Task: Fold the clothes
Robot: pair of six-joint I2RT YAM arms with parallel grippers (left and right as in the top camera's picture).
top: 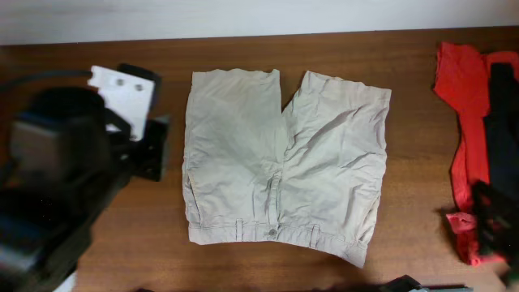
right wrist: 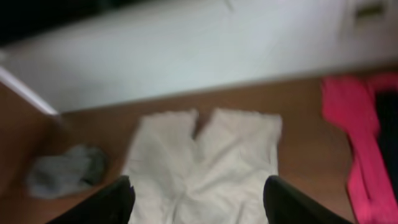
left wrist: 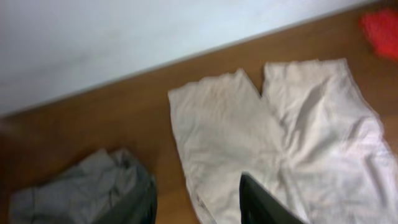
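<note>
At the far left we see a crumpled gray fabric garment (left wrist: 81,190) bunched on the brown wooden worktop (top: 422,178), well apart from everything else. In the overhead view it is hidden under the left arm.

Just beside it hangs the left claw (left wrist: 196,186). Its two dark fingers (left wrist: 267,202) stand partly apart with nothing between them, only bare wood and cloth far below.

In the middle of the worktop lie the large light beige cotton shorts (top: 284,154), spread flat and lightly wrinkled. Their two wide legs point toward the white wall (top: 243,16) at the back, with a narrow gap between them. The waistband (top: 268,231) runs along the near edge, and its right corner sits a little lower than the left. Neither claw touches the shorts.

The right claw (right wrist: 199,180) hovers at the far right, facing the shorts. Its fingers (right wrist: 106,202) are spread wide and empty, one at each lower corner of the wrist view.

To the right of the shorts, past a strip of bare wood, a long red fabric garment (top: 462,122) stretches from the back of the worktop toward the front. A black garment (top: 503,122) lies along its right side, touching it, at the edge of the picture.
</note>
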